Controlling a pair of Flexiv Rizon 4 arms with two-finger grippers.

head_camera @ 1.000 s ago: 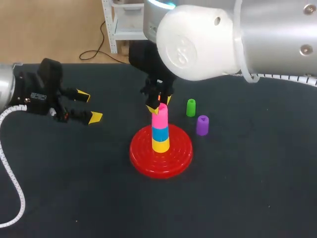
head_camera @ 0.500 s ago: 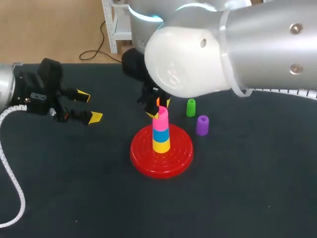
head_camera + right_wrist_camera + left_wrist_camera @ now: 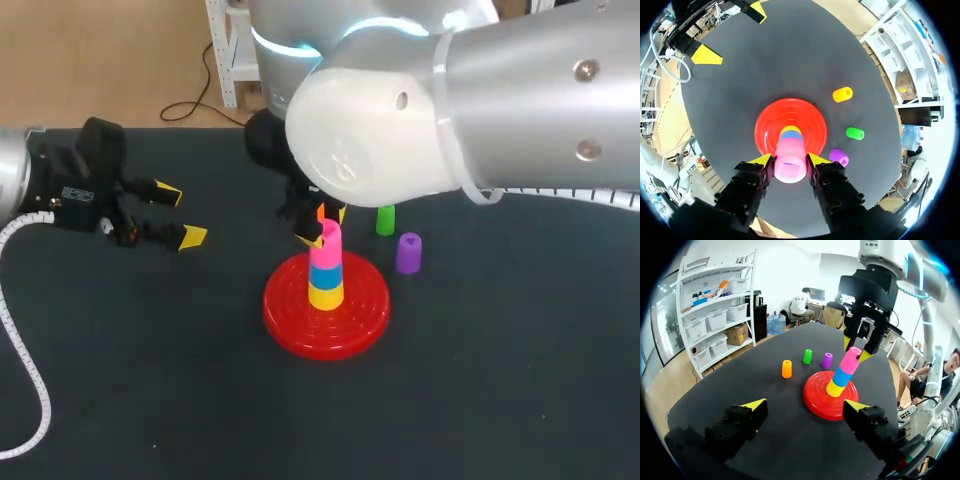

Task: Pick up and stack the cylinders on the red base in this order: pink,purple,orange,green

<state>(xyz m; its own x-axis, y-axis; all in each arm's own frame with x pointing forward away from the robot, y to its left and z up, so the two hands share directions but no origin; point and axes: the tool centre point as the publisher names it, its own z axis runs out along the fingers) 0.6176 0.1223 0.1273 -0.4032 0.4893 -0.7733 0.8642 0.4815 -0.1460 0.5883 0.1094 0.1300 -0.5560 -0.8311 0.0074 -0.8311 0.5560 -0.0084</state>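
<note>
1. Right gripper point(image 3: 790, 160) pinches the pink cylinder point(image 3: 325, 250) atop the blue cylinder point(image 3: 324, 272), on the red base point(image 3: 285, 310), mid-table
2. Left gripper point(image 3: 180, 215) gapes empty, far left
3. Likely light, rigid, slick plastic; grip its sides

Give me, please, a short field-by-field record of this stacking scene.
base: red base
stack, bottom to top: yellow cylinder, blue cylinder, pink cylinder
loose, upright: orange cylinder, green cylinder, purple cylinder
right pincer: at the pink cylinder, atop the stack
left pincer: open, empty, apart from the base
</note>
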